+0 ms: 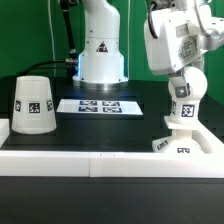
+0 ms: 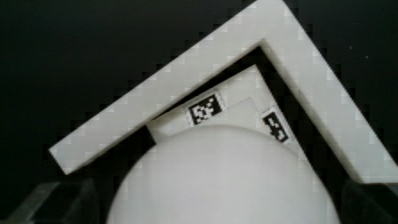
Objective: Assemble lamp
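White plastic is what all three lamp parts are made of, and each carries black-and-white square tags. In the exterior view the gripper (image 1: 181,100) hangs low at the exterior view's right, and the bulb (image 1: 182,112) stands upright between its fingers (image 1: 174,90), so I judge that the fingers are closed on the bulb, though the contact itself is small in the picture. Just under it lies the base (image 1: 172,145), flat and angular, close to the white rim at the front of the tabletop (image 1: 110,130). The wrist view shows the round head of the bulb (image 2: 210,180) from very near, with two tagged faces of the base (image 2: 228,115) right behind it and the white angular rim beyond. The shade (image 1: 32,104) stands well apart at the exterior view's left, mouth down, untouched. The marker board (image 1: 98,104) lies in front of the robot pedestal (image 1: 102,60). The step in hand seems to be setting the bulb into the base. I cannot tell if the stem already sits in its socket. The next move probably calls for keeping the bulb vertical, pressing or turning it into the base, and only then going for the shade.
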You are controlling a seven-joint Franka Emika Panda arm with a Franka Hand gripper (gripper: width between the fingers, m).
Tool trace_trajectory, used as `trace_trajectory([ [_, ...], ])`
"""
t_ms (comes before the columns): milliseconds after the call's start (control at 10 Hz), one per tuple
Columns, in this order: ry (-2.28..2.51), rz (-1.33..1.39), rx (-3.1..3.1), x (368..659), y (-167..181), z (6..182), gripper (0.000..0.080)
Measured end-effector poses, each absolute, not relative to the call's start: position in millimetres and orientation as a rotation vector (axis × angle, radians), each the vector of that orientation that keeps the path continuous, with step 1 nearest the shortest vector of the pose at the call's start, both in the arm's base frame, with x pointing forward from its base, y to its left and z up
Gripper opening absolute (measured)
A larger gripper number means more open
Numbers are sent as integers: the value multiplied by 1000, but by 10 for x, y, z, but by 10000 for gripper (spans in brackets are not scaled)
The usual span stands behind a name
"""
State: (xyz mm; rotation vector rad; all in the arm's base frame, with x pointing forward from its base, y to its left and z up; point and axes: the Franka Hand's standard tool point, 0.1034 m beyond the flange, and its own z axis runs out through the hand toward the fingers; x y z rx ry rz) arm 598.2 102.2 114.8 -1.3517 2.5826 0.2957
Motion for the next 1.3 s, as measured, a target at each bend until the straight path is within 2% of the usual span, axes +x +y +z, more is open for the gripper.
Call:
trace_trajectory([
  [300,2558,292,-1404,5972,1028,1146,698],
  [600,2246,316,-1897,5796,1159,1232,699],
  [800,2207,342,-1958,5569,1149,1231,699],
  [1200,2203,343,-1966,5565,1148,1211,699],
  [1300,2031,357,-2164,5522,1137,1233,699],
])
